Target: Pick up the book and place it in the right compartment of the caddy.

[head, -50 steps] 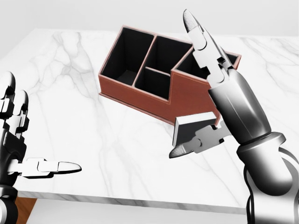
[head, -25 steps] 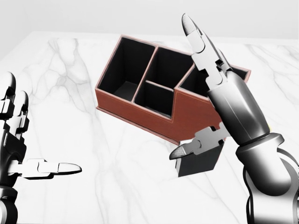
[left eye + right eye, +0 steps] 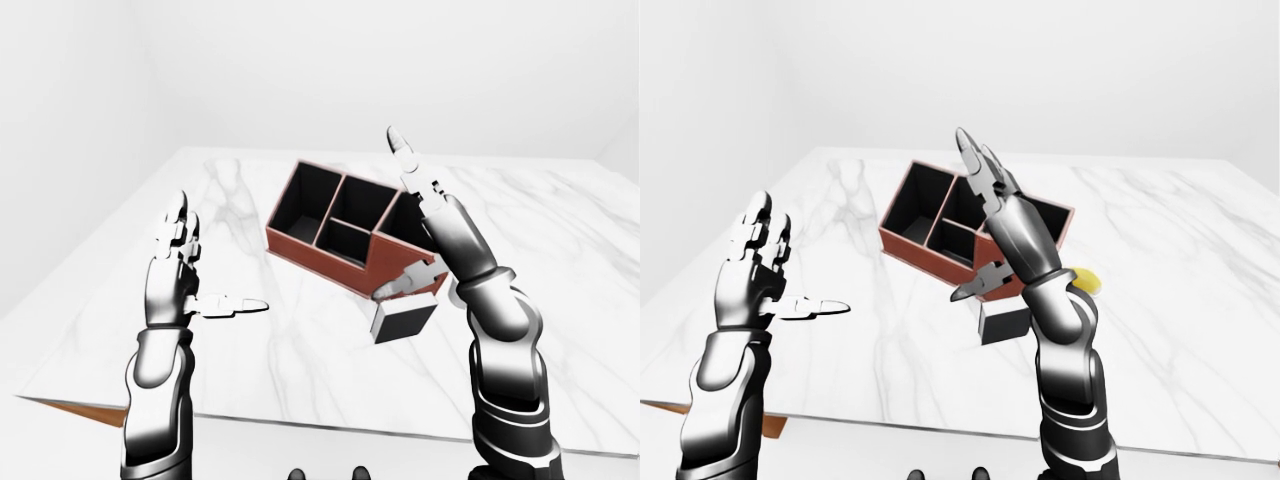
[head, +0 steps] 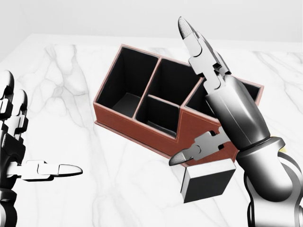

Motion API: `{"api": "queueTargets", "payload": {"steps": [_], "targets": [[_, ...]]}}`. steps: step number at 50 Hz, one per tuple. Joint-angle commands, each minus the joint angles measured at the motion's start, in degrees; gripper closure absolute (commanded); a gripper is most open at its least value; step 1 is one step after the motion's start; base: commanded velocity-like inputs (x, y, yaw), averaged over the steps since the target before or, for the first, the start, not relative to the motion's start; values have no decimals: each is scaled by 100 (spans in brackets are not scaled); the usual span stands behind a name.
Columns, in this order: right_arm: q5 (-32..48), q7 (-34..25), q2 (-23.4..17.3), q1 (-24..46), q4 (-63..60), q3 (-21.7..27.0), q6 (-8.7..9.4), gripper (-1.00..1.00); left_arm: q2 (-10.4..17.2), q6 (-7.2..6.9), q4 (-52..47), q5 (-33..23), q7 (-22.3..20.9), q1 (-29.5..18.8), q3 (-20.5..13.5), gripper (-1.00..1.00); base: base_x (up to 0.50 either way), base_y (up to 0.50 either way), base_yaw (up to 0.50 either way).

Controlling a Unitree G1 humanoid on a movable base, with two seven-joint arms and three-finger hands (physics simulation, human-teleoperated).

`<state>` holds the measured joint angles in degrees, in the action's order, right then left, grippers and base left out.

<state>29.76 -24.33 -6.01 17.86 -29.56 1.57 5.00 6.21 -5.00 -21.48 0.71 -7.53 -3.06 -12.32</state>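
Book (image 4: 207, 183) — dark block with a pale top face — lies on the marble tabletop (image 4: 71, 118), toward its near edge, just beside the caddy's near wall at the right end. Whether it touches that wall cannot be told.

Caddy (image 4: 142, 124), red-brown with dark interiors, sits mid-table, skewed to the table edges. Its right compartment (image 3: 1050, 215) lies beyond the book, largely hidden behind the right forearm in the head view.

Key relation: the book is directly below the right hand (image 4: 203, 94), under the thumb (image 4: 189, 152), whose tip hangs just above the book's upper left corner. Book's long axis looks clearly angled to the caddy's near wall, though the block is nearly square in these views.

Right hand is open — long fingers extended up and away over the caddy, thumb splayed downward; nothing held. Forearm rises steeply from the lower right.

Left hand (image 3: 178, 270) also open, fingers upright, thumb out sideways, well apart from book and caddy, over the left side of the table.

Judgement: the right hand is far nearer; the grasp is not made, and the fingers must drop and close around the book first.

A yellow object (image 3: 1087, 279) shows at the caddy's right end; unidentified.
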Motion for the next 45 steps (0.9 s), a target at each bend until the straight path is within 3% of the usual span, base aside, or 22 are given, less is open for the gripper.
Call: {"api": "queueTargets", "payload": {"steps": [1,16,31,33,34,37,42,45], "targets": [[16,-14,20,-2,-34,-20,0,-100,-21,0,-125,12,-13,45,-9,-100,18,2,0],[-63,-150,27,-182,-301,-62,0,-100,-19,0,5,36,2,62,-44,-100,9,1,0],[896,-137,-6,-477,-810,-169,0,-100,-33,0,249,31,31,66,3,-100,0,0,0],[1092,-88,-3,-512,-776,-136,-249,-100,-31,0,267,33,33,64,9,-100,0,0,0],[1214,-60,-75,-577,-718,-140,-562,-100,-32,0,280,36,34,64,11,-100,0,0,0],[1464,-134,-82,-765,-657,-124,-1000,-100,-30,0,320,46,37,60,9,-100,0,0,0],[1950,-194,-48,-1008,-639,-67,-1000,-100,-32,0,413,43,58,43,31,-100,0,0,0],[2232,-302,2,-1187,-758,-75,-1000,-87,-23,0,457,34,68,12,47,-100,0,0,0]]}}
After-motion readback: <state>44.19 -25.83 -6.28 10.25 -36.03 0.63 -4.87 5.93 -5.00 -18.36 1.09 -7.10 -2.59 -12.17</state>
